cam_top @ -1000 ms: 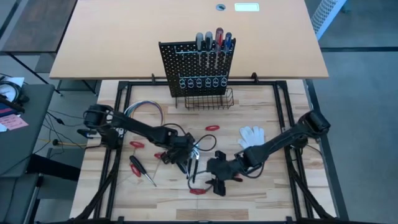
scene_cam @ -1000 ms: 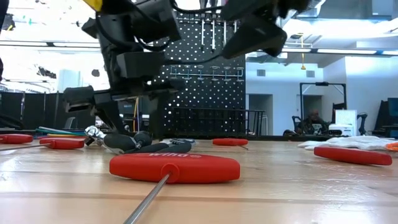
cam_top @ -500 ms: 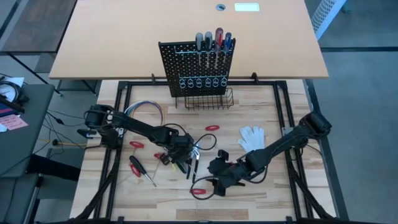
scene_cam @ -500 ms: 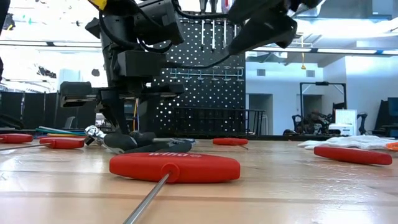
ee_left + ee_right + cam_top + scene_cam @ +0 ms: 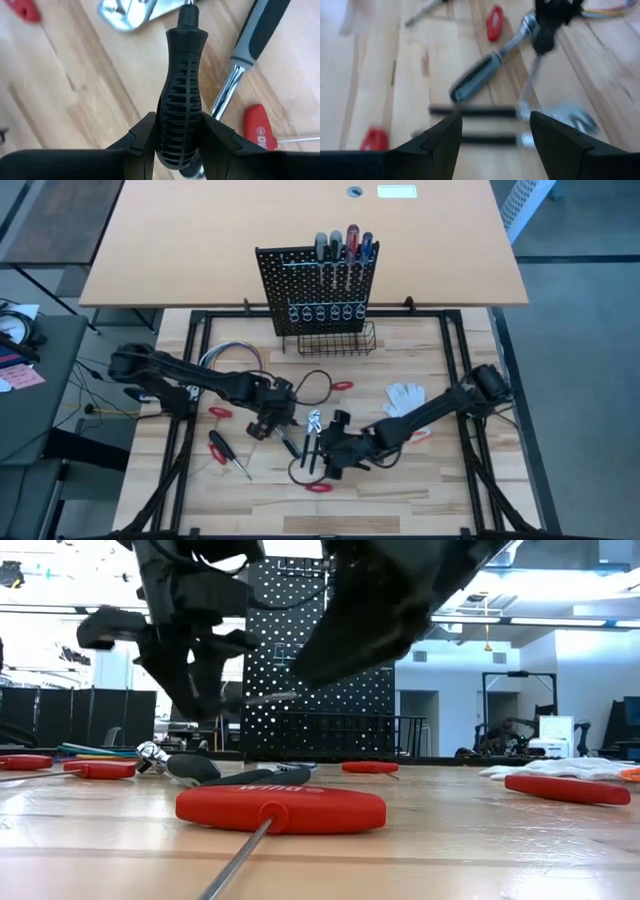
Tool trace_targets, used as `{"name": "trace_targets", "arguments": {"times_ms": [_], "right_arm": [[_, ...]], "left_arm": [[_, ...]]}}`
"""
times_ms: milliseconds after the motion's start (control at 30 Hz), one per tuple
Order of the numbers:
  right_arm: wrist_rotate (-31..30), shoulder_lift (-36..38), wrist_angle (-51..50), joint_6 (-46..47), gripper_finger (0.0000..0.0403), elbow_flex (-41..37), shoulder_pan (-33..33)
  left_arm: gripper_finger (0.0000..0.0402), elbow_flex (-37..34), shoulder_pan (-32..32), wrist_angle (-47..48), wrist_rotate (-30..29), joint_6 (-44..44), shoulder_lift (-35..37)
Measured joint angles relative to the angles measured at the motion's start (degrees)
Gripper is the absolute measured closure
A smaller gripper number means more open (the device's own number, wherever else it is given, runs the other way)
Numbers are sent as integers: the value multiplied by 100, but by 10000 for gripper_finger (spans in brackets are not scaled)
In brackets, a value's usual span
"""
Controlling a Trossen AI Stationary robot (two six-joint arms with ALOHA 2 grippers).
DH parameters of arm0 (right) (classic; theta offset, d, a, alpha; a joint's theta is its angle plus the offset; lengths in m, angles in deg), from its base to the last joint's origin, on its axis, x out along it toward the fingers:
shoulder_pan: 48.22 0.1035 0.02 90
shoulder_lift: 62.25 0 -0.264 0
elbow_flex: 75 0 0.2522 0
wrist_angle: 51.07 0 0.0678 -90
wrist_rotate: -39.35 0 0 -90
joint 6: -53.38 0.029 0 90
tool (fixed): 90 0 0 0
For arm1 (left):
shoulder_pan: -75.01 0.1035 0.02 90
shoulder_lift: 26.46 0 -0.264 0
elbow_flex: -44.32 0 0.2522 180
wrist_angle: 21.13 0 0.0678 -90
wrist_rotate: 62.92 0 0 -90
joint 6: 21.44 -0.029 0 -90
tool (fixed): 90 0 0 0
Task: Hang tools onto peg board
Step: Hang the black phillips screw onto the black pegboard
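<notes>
The peg board [image 5: 316, 288] stands upright at the table's [image 5: 440, 480] far edge, screwdrivers [image 5: 342, 246] already hung in its ring holders. Near the table's middle, the left gripper [image 5: 177, 131] has its fingers clamped on a black ribbed handle [image 5: 180, 117], lifted above the wood. Just right of it, the right gripper [image 5: 495, 131] hovers with fingers apart over loose tools [image 5: 312, 438], black-handled pliers lying nearest.

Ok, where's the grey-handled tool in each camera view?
High: grey-handled tool, centre table, beside the left end effector, which holds a black screwdriver.
Low: left, behind the red handle.
Left wrist: upper right.
Right wrist: centre.
Shared landmark: silver wrench beside it.
</notes>
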Motion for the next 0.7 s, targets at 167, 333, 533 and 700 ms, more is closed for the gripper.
{"name": "trace_targets", "arguments": {"times_ms": [167,333,533,700], "right_arm": [[-1,-376,169,-29,186,380,-267],[4,-574,132,-24,233,626,-430],[29,-568,-185,305,298,619,-558],[156,-563,-212,321,323,623,-601]], "left_arm": [[300,1,1,191,-110,315,65],[300,1,1,199,-171,350,-45],[300,1,1,158,-217,372,-34],[300,1,1,133,-219,390,-28]]}}
